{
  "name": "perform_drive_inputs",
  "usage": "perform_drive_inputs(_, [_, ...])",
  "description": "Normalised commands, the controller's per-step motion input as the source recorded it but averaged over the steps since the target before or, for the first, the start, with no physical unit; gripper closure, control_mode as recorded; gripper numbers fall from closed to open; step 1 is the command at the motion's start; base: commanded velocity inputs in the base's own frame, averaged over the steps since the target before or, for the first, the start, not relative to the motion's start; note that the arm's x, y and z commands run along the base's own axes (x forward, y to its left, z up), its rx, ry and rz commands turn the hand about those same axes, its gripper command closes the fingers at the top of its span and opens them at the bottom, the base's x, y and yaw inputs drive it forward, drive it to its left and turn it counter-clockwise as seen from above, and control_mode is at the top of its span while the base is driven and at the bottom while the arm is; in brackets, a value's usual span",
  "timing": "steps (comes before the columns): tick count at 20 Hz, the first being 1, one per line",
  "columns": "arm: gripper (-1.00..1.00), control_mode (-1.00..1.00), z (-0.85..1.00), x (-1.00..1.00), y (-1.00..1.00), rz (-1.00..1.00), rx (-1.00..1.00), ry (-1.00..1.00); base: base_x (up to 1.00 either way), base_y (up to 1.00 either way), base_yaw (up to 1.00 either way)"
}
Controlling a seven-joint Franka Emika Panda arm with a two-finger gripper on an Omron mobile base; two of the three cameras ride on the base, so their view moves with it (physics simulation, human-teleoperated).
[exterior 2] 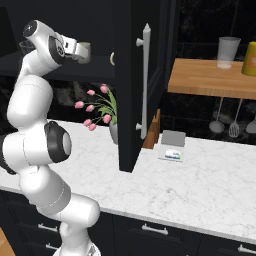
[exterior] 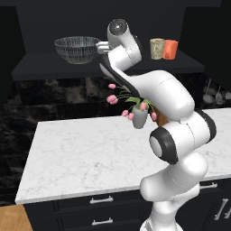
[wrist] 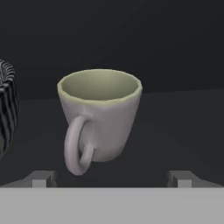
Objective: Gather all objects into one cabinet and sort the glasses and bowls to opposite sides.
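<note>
A pale grey cup (wrist: 100,116) with a handle stands upright on the cabinet's dark shelf (exterior: 45,67). It is just beyond my gripper (wrist: 111,180), whose fingertips (wrist: 40,179) are spread wider than the cup and do not touch it. The gripper (exterior: 103,46) is open and reaches into the cabinet beside the ribbed clear glass bowl (exterior: 76,48), whose edge (wrist: 6,109) is left of the cup. At the shelf's right end stand a speckled tan cup (exterior: 156,48) and an orange cup (exterior: 170,49), side by side. The cabinet door (exterior 2: 132,100) stands open beside the gripper (exterior 2: 82,52).
A vase of pink tulips (exterior: 139,115) stands on the white marble counter (exterior: 81,153) below my arm. The open door's long bar handle (exterior 2: 145,82) juts out over the counter. To the right, a wooden shelf (exterior 2: 200,77) carries a clear glass (exterior 2: 227,52) and a yellow container (exterior 2: 250,59). Ladles (exterior 2: 217,122) hang beneath it.
</note>
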Motion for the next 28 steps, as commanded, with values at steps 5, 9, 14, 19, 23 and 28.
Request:
perform_drive_inputs(5, [-1.00,-1.00,0.00,0.15,0.21,-0.02,0.00,0.00,0.00,0.00,0.00])
perform_drive_inputs(9, [-1.00,-1.00,0.00,0.21,0.01,0.00,0.00,0.00,0.00,0.00,0.00])
perform_drive_inputs(14, [-1.00,-1.00,0.00,0.17,0.00,0.00,0.00,0.00,0.00,0.00,0.00])
perform_drive_inputs(19, [-1.00,-1.00,0.00,0.03,0.00,-0.01,0.00,0.00,0.00,0.00,0.00])
perform_drive_inputs(23, [1.00,-1.00,0.00,0.00,0.00,-0.02,0.00,0.00,0.00,0.00,0.00])
perform_drive_inputs(28, [1.00,-1.00,0.00,0.00,0.00,-0.02,-0.02,-0.02,0.00,0.00,0.00])
